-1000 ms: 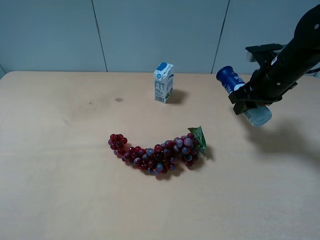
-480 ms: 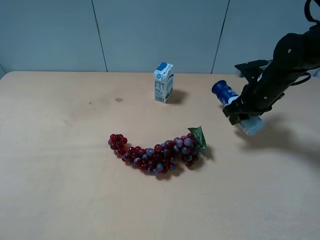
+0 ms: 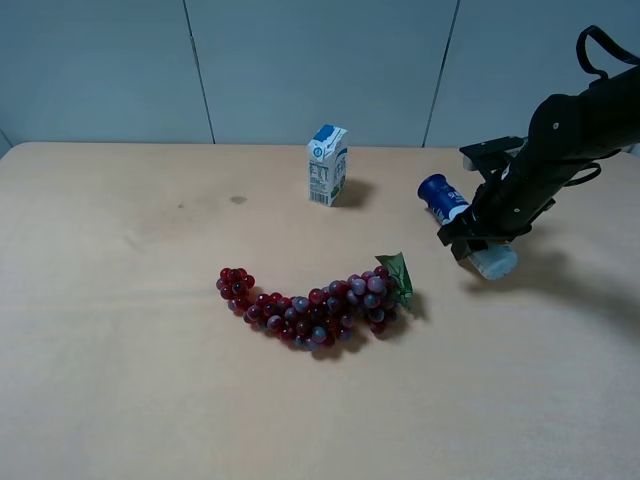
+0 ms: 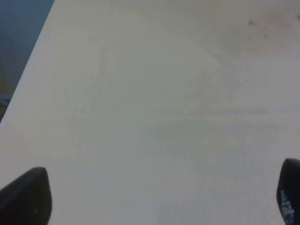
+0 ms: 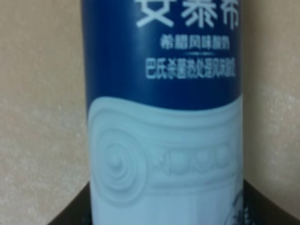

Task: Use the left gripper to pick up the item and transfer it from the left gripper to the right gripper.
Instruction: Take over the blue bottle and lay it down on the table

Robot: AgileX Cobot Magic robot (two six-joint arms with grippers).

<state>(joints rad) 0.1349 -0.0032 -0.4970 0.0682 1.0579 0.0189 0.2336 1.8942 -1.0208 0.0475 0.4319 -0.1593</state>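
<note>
Right wrist view first, because it sits closest: the bottle fills the picture, dark blue label with white lettering above, pale relief pattern below, and the dark bases of the right gripper's fingers hug it at either side — clenched on it, with tan table close behind. Left wrist view shows only bare tabletop between two black fingertips standing wide apart, nothing between them — released and empty.

From the high camera, the grape bunch lies nearest, well clear of the action. Farther right, the right gripper holds the bottle tilted, blue cap toward the carton, pale end low and very near or touching the table. The left gripper is not seen there.

My reading: the handover itself looks finished, since the item sits in the right gripper alone. What seems left is setting it down or simply holding. Placing would call for a gentle lowering and release, since a slim cylinder released at this tilt could roll.
</note>
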